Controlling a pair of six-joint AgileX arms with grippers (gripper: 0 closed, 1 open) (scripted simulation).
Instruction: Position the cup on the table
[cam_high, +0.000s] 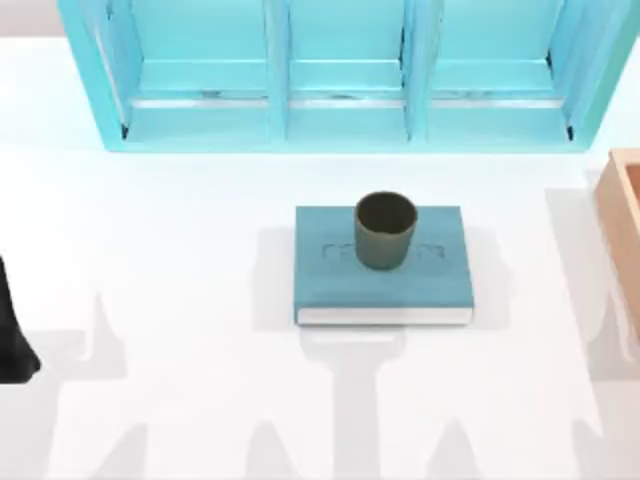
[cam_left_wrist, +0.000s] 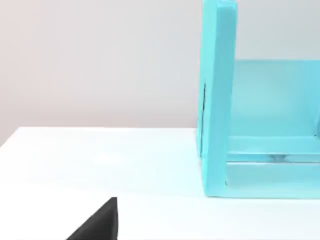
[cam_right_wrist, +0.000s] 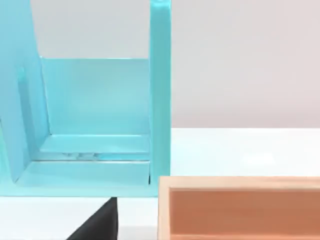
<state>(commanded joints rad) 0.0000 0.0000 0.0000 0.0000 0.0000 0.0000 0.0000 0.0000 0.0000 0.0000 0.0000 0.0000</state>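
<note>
The dark olive-green cup (cam_high: 385, 231) stands upright on the teal book (cam_high: 340, 285), toward the book's far side, near the middle of the white table (cam_high: 170, 260). No gripper is close to it. My left arm (cam_high: 12, 335) is parked at the table's left edge, well away from the cup. A dark part of my left gripper (cam_left_wrist: 100, 225) juts into the left wrist view over bare table. A dark part of my right gripper (cam_right_wrist: 100, 222) sits beside the wooden box in the right wrist view.
A turquoise shelf unit (cam_high: 345, 110) with three compartments spans the back of the table; its ends show as the shelf side (cam_left_wrist: 217, 100) and shelf side (cam_right_wrist: 160, 95). A light wooden box (cam_high: 625, 230) stands at the right edge, seen as the box (cam_right_wrist: 240, 210).
</note>
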